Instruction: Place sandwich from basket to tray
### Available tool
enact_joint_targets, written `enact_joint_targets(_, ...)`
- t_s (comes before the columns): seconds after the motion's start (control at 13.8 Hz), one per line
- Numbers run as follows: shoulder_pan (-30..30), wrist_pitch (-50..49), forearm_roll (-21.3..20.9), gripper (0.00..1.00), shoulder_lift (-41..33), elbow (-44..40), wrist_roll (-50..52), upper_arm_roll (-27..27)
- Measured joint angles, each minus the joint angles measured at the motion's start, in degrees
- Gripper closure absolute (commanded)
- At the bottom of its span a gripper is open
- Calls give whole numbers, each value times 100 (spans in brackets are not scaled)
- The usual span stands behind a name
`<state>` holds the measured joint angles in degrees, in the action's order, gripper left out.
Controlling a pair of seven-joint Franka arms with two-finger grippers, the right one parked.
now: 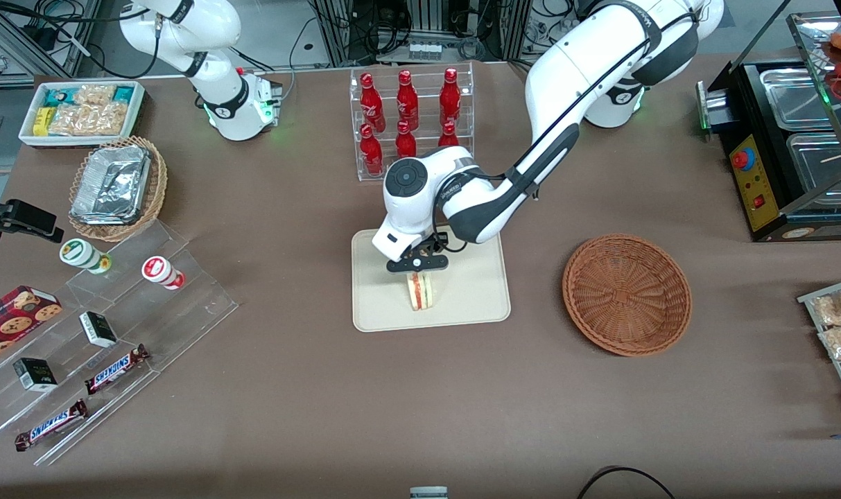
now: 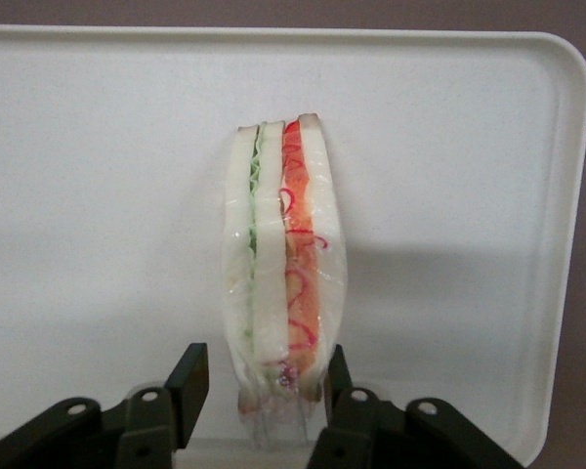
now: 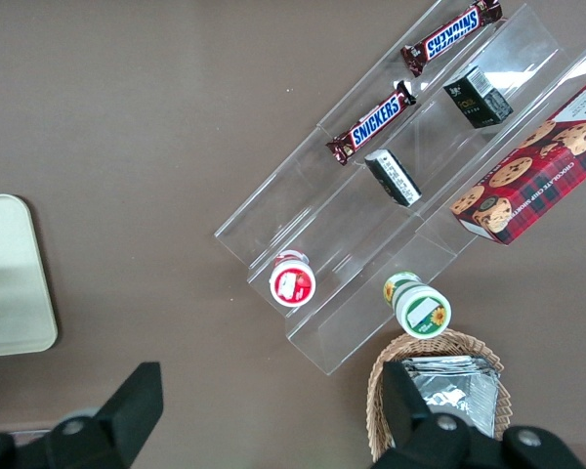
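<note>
The sandwich (image 1: 420,291) (image 2: 283,264) stands on its edge on the cream tray (image 1: 469,291) (image 2: 98,195), near the tray's middle, with its red, orange and green filling facing up. My left gripper (image 1: 420,272) (image 2: 264,376) hangs just above it, open. Its two fingers straddle the wrapped end of the sandwich; one finger (image 2: 190,381) stands a little apart from the wrap and the other (image 2: 338,376) is close against it. The reddish-brown basket (image 1: 627,294) sits empty on the table, toward the working arm's end.
A clear rack of red bottles (image 1: 410,118) stands farther from the front camera than the tray. Toward the parked arm's end are stepped acrylic shelves with snacks (image 1: 115,326), a tan basket with foil containers (image 1: 115,187) and a white bin (image 1: 80,111). A black food warmer (image 1: 787,138) stands at the working arm's end.
</note>
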<state>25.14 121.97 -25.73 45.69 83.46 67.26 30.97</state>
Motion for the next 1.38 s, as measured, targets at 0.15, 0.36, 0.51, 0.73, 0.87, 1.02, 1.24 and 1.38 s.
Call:
enact_joint_targets(0.15, -7, -39, 8, 0, -119, -76, 154, 2)
enact_joint_targets(0.36, -55, -321, 270, 0, -811, -238, 463, -1)
enact_joint_targets(0.51, -253, -869, 434, 0, -1466, -279, 543, -15)
enact_joint_targets(0.73, -913, -1707, 932, 0, -2337, -292, 479, -42)
enact_joint_targets(0.87, -1549, -2186, 1415, 0, -2830, -291, -184, -59)
enact_joint_targets(1.02, -2141, -2756, 1676, 0, -3231, -284, -1043, -81)
enact_joint_targets(1.24, -2354, -3306, 1843, 0, -3616, -256, -2174, -606)
enact_joint_targets(1.38, -2280, -3558, 1999, 0, -3791, -238, -3087, -1231)
